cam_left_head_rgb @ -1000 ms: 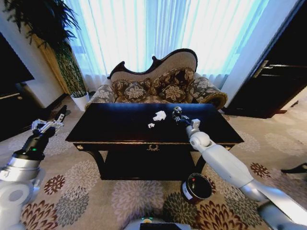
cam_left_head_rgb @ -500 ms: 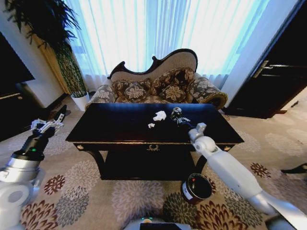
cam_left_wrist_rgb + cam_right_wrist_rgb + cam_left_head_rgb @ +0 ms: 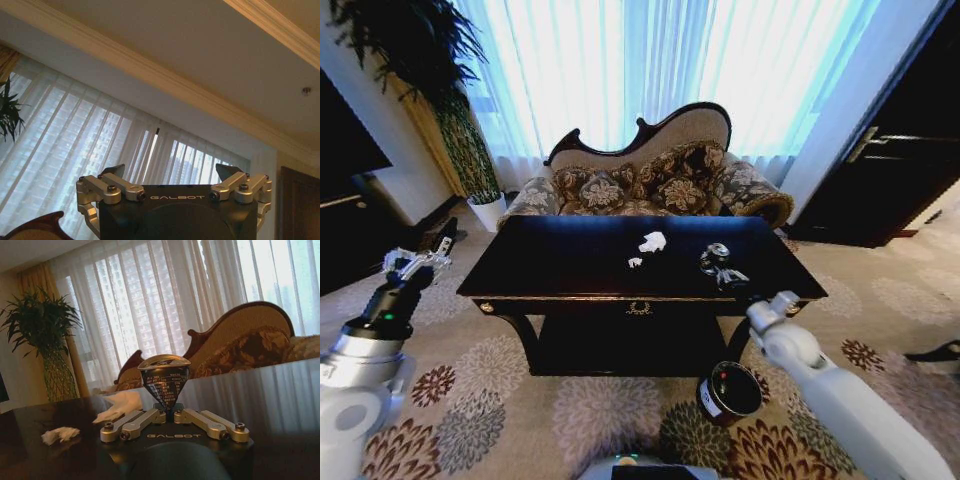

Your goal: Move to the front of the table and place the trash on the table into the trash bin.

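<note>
Pulled back from mid-worktop toward its front right edge, the right end effector (image 3: 720, 262) now holds the dark printed container with a silvery top (image 3: 717, 253) pinched between its closed fingers above the worktop (image 3: 570, 265). Far to its left, off the worktop's end, the left end effector (image 3: 425, 256) is raised with fingers spread wide. Two white paper wads (image 3: 651, 241) lie just left of the right end effector, and the trash bin (image 3: 731, 392) stands on the carpet below it.
</note>
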Robot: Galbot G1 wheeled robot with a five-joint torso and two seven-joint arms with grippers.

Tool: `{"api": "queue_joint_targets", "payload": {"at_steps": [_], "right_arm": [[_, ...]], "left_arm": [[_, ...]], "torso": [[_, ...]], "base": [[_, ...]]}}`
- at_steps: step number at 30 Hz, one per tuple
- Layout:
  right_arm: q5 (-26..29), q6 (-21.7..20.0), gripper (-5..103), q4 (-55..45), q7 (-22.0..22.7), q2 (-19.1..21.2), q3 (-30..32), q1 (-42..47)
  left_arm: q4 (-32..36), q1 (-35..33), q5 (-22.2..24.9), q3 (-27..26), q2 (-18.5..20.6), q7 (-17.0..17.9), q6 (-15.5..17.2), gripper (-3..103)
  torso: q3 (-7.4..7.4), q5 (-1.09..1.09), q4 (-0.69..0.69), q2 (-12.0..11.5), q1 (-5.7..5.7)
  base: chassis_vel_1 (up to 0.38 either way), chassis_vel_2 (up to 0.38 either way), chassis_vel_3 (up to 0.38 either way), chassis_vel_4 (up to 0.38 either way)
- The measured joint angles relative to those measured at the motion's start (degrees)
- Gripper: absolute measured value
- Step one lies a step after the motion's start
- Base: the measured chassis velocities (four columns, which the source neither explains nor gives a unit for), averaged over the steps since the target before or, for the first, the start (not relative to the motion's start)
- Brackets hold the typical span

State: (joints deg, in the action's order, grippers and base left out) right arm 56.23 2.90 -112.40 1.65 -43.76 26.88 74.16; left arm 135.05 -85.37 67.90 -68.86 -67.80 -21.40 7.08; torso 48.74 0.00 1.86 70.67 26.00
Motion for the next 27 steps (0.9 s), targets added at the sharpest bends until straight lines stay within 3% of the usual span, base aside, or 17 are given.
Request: {"api": "queue_joint_targets", "payload": {"at_steps": [11, 16, 20, 27], "right_arm": [[2.5, 0.4, 2, -9.6, -3.4, -3.0, 10.1, 13.9], [-1.2, 3.5, 2, -9.8, -5.8, -5.9, 12.1, 18.8], [-1.4, 8.4, 2, -5.2, -12.8, -7.9, 11.6, 20.7], [1.2, 12.7, 2, 5.0, -20.1, -8.8, 10.2, 19.1]], "left_arm": [[-0.4, -0.3, 1.1, -1.4, 0.2, -0.5, -0.7, 100], [-1.4, -0.7, 2.3, -2.1, 0.8, -0.6, -1.1, 100], [-1.3, -1.2, 4.1, -4.4, 1.1, -0.7, -1.1, 100], [-1.3, -1.2, 4.8, -5.3, 0.5, -0.7, -1.1, 100]], "torso": [[0.00, -0.02, 0.01, 0.0, 0.00], [0.00, -0.02, 0.00, 0.0, 0.00], [0.00, 0.00, -0.01, 0.0, 0.00], [0.01, -0.01, -0.01, 0.0, 0.01]], "base": [[0.000, 0.000, 0.000, 0.000], [0.000, 0.000, 0.000, 0.000], [0.000, 0.000, 0.000, 0.000], [0.000, 0.000, 0.000, 0.000]]}}
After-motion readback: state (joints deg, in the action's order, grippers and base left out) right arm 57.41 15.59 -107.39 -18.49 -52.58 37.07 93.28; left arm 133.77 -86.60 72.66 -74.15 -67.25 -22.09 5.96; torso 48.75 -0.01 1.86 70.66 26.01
